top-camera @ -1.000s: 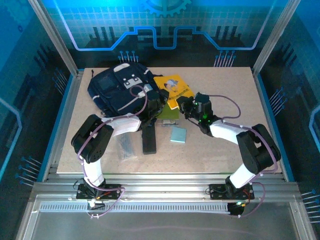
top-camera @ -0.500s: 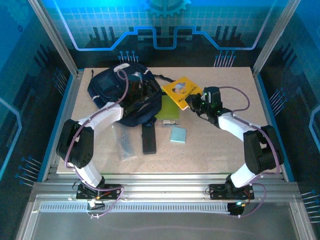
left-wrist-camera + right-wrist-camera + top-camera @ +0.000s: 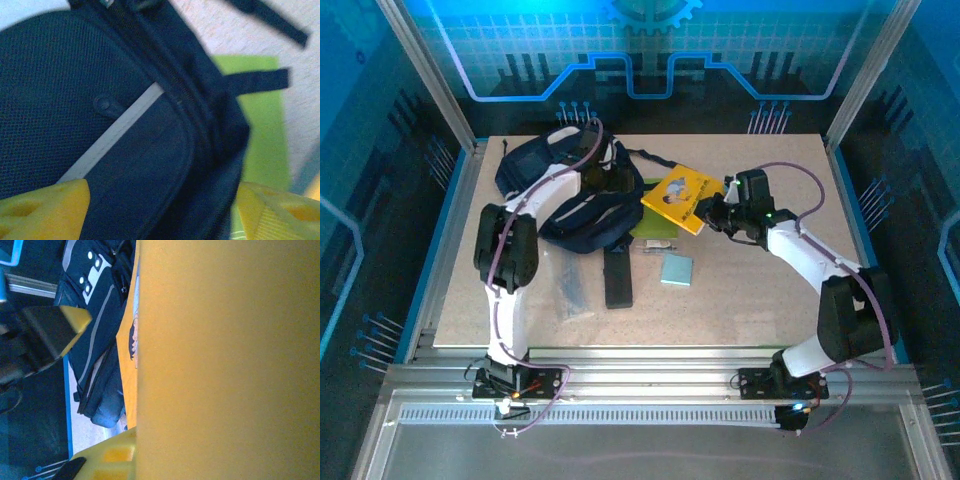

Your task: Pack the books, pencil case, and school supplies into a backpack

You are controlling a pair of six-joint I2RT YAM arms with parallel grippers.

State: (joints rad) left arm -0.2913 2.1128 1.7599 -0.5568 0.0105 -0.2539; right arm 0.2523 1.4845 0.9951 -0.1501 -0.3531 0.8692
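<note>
Right hand (image 3: 716, 212) is clamping the thin yellow-orange book (image 3: 680, 195) by its right edge, centre frame; judged light, stiff, slippery. Left hand (image 3: 160, 215) is hovering open over the navy-blue fabric backpack (image 3: 530, 165), upper left.

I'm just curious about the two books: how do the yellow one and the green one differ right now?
The yellow book is held in the right gripper, tilted; the green book lies flat on the table. The yellow book's cover shows almost whole, with a picture; the green book is partly under the backpack. Both are thin.
</note>
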